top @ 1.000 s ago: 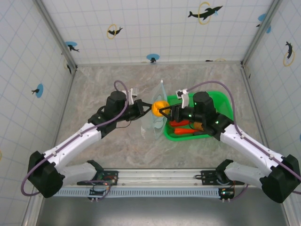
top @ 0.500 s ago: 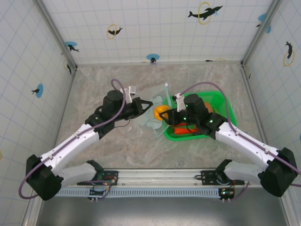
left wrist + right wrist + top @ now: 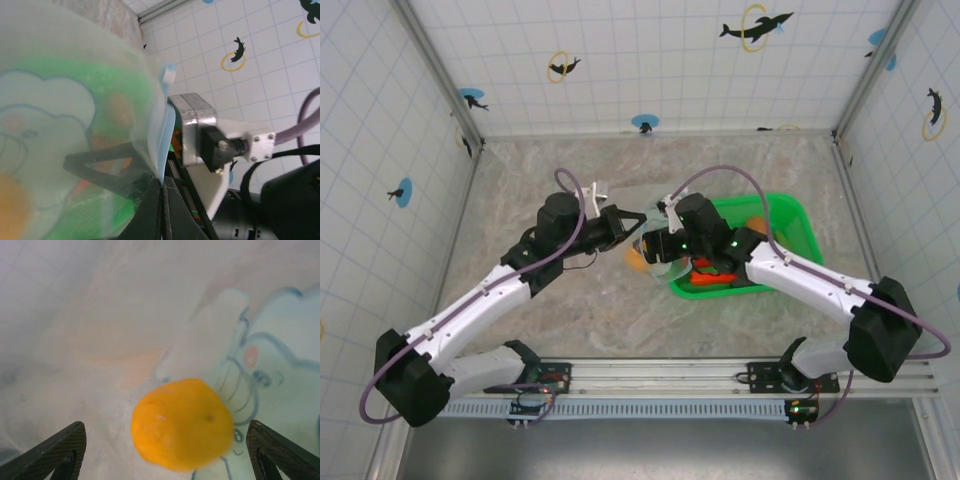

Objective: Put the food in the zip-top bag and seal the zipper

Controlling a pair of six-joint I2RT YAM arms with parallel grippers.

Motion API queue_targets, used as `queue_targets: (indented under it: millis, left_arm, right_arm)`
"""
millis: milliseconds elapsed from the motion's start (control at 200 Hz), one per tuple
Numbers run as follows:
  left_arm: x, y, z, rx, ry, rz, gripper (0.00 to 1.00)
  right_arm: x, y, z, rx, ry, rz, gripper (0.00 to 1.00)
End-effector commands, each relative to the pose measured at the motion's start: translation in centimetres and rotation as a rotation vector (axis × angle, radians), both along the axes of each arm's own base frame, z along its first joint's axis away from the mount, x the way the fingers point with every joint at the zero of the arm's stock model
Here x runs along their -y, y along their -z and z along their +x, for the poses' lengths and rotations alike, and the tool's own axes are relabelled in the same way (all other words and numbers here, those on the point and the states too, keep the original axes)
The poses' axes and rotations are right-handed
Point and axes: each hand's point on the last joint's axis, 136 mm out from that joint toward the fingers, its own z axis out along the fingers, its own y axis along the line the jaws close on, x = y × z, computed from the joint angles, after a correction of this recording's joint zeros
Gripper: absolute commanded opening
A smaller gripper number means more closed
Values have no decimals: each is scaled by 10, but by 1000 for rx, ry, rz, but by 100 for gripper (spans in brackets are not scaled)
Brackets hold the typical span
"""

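The zip-top bag (image 3: pixel 656 208) hangs between my two grippers with its mouth held up. My left gripper (image 3: pixel 638 220) is shut on the zipper (image 3: pixel 167 135), the pale blue strip pinched between its black jaws (image 3: pixel 162 187). My right gripper (image 3: pixel 651 246) reaches into the bag with its jaws wide open. In the right wrist view an orange round piece of food (image 3: pixel 182 422) lies loose between the spread fingertips (image 3: pixel 55 455), touching neither, against the elephant print (image 3: pixel 260 370). From above that orange piece (image 3: pixel 636 258) shows through the plastic low in the bag.
A green plastic basket (image 3: pixel 792 213) stands at the right, under my right arm, holding red-orange carrots (image 3: pixel 710 277) and a tan round piece (image 3: pixel 757 225). Tiled walls close the marbled table on three sides.
My right gripper pushed left into the bag's mouth and opened, letting go of the orange piece, which now lies loose inside. The left gripper kept its hold on the zipper edge.
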Motion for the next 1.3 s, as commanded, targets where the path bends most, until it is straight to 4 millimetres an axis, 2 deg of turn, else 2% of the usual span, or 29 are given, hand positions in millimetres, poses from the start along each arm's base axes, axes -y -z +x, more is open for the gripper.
queue_targets:
  millis: [0,35,105,125,150,200,305,395,525,620,736,891,931,991,1026,1096,1171,1201,1296]
  left_arm:
    - [-2,-22,-5,60,5,-53,0]
    - [-3,-24,-5,67,-1,-56,0]
    - [-6,-28,-5,79,-8,-63,0]
    - [-6,-29,-5,83,-10,-65,0]
    - [-7,-31,-6,87,-12,-67,0]
    - [-8,-33,-7,97,-16,-72,0]
    - [-12,-43,-7,129,-29,-82,0]
    - [-17,-50,-6,154,-55,-72,0]
    - [-26,-57,-5,186,-91,-35,0]
    - [-34,-51,-1,179,-136,8,0]
    - [-33,-37,2,142,-142,30,0]
    - [-28,-27,8,117,-141,45,0]
    - [-28,-27,10,116,-146,51,0]
    - [-26,-28,13,119,-147,65,0]
    - [-25,-29,15,121,-145,69,0]
    - [-23,-30,16,122,-142,74,0]
    - [-24,-30,17,123,-146,78,0]
    - [-24,-29,17,122,-148,81,0]
    - [-27,-26,17,123,-157,95,0]
  right_arm:
    - [-11,-23,11,10,17,73,82]
    - [-9,-21,14,-8,31,78,73]
    - [-4,-14,21,-45,73,83,37]
    - [-2,-12,23,-54,84,80,30]
    - [-1,-10,25,-62,95,77,26]
    - [-1,-7,26,-77,101,62,25]
    - [0,2,33,-76,124,-38,33]
    - [6,9,38,-72,137,-127,56]
    - [15,10,49,-40,147,-220,77]
    - [17,6,53,-22,133,-251,91]
    - [2,-12,49,10,72,-172,96]
    - [-11,-48,49,43,23,-84,96]
    - [-12,-55,50,45,18,-69,93]
    - [-13,-62,50,40,6,-46,83]
    - [-12,-65,50,33,9,-33,74]
    - [-10,-70,52,21,17,-11,51]
    - [-6,-73,54,13,27,4,36]
    - [-5,-76,54,12,28,11,31]
    - [0,-85,55,17,29,20,24]
